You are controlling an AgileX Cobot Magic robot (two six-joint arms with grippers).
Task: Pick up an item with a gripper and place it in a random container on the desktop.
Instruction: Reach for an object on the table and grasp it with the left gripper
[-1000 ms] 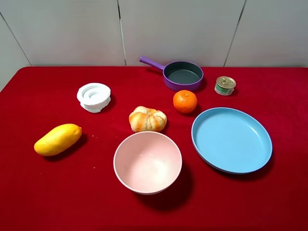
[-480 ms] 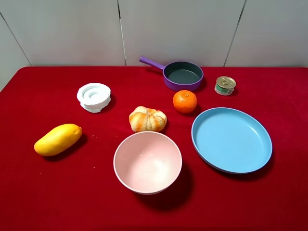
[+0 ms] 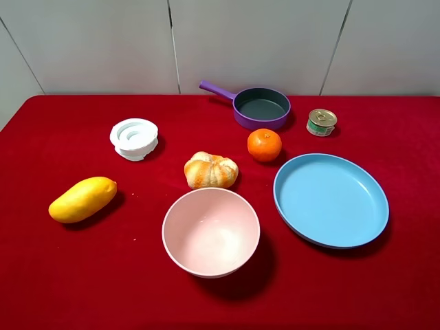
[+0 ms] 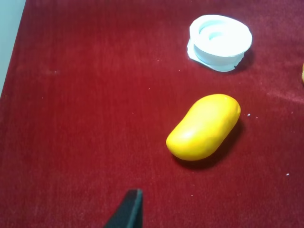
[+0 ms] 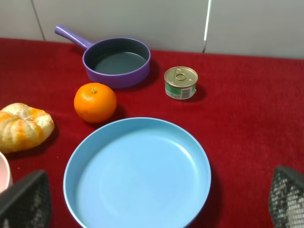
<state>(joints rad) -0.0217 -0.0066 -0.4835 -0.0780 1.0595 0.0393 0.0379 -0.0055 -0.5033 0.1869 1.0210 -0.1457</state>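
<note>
Left wrist view shows one fingertip of the left gripper (image 4: 129, 211), its spread impossible to tell, with the mango (image 4: 204, 126) lying free just beyond on the red cloth (image 4: 85, 95). Straddle its narrow width; the blue plate (image 3: 331, 199) sits far across, before the wide-spread right gripper (image 5: 156, 199)

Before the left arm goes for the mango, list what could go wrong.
1. The mango is smooth and rounded; it may slip or roll out of a pinch.
2. The pink bowl and bread roll lie between it and the blue plate; a low carry could hit them.
3. The plate is shallow; a mango dropped near the rim might roll off.
</note>
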